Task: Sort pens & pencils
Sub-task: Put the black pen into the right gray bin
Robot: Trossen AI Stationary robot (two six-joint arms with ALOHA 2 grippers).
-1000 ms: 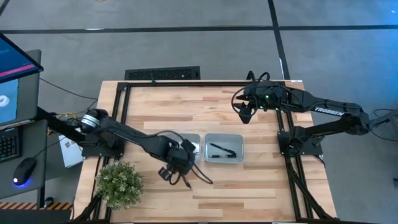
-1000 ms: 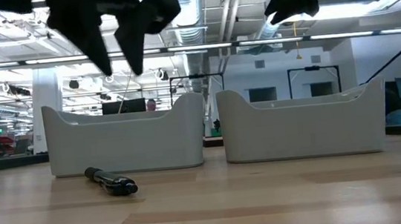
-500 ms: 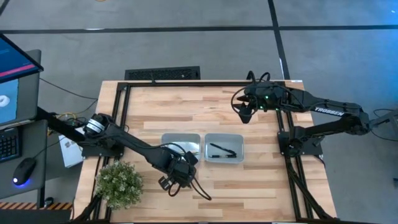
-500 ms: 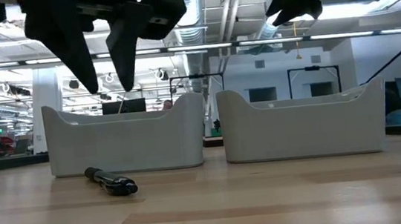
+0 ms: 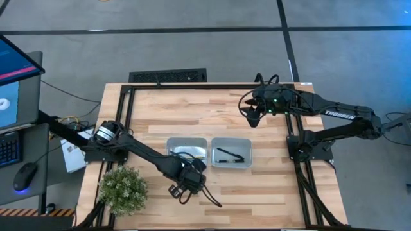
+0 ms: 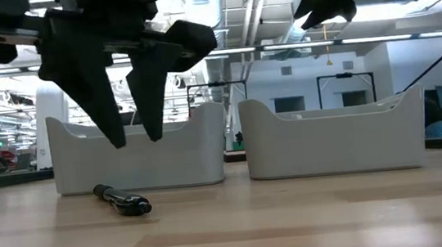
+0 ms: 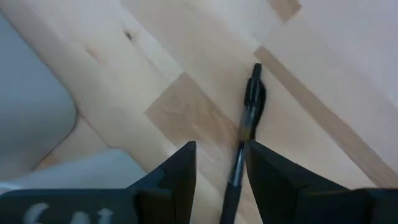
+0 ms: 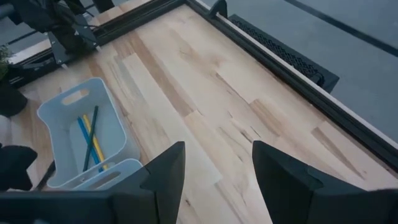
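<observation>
A black pen (image 5: 209, 194) lies flat on the wood in front of the two trays; it also shows in the low view (image 6: 122, 201) and the left wrist view (image 7: 247, 121). My left gripper (image 6: 135, 139) hangs open just above it, pointing steeply down, one finger on either side of the pen's line, clear of it (image 7: 217, 158). The left tray (image 8: 62, 118) holds a blue, a yellow and a dark greenish pencil (image 8: 89, 138). The right tray (image 5: 245, 145) holds black pens (image 5: 230, 155). My right gripper (image 5: 252, 119) waits open, high over the far right of the table.
A potted green plant (image 5: 122, 189) stands at the near left corner, close to my left arm. Both trays (image 6: 138, 153) stand side by side mid-table, just behind the pen. Bare wood stretches across the far half (image 8: 205, 93). A black frame rail (image 5: 192, 85) borders the table.
My left gripper has come down and toward the table's near edge, from in front of the left tray to just above the loose pen. The pen has stayed where it was. My right arm has kept still.
</observation>
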